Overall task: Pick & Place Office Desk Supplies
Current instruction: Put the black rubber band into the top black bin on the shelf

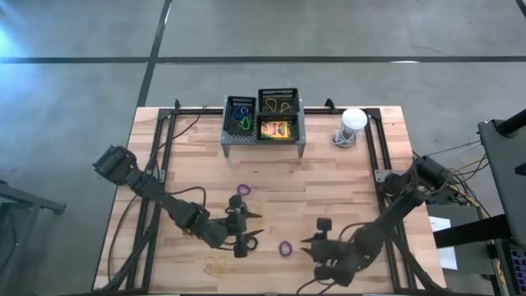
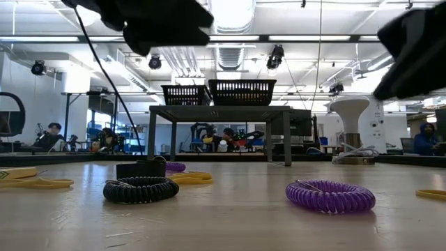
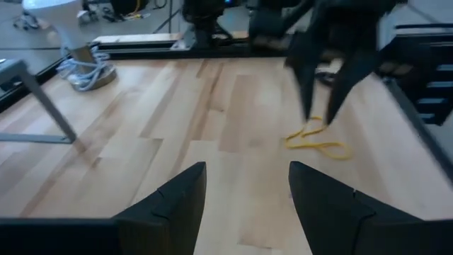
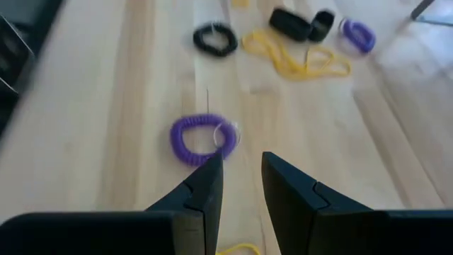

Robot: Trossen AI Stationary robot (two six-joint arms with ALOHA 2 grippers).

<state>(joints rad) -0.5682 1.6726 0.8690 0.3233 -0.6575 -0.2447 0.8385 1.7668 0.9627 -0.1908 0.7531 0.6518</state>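
Parted and empty, right gripper fingers, hovering just short of purple band on bare table. Parted and empty likewise, left gripper, aimed across the boards at a yellow rubber band and the other arm's dark fingers. Further out from the right jaws: black band, a tangle of yellow bands, a second purple band. Likely trouble, as a judgement: flat springy coil skidding or rolling off one finger if the close lands off-centre (a wire ring on it could snag too); arms close together near the front edge, so possibly clipping each other. Seen only from above: a crayon box and bands already in the baskets of the rack at the far edge. Seen only at table height: how low the black and purple coils lie.
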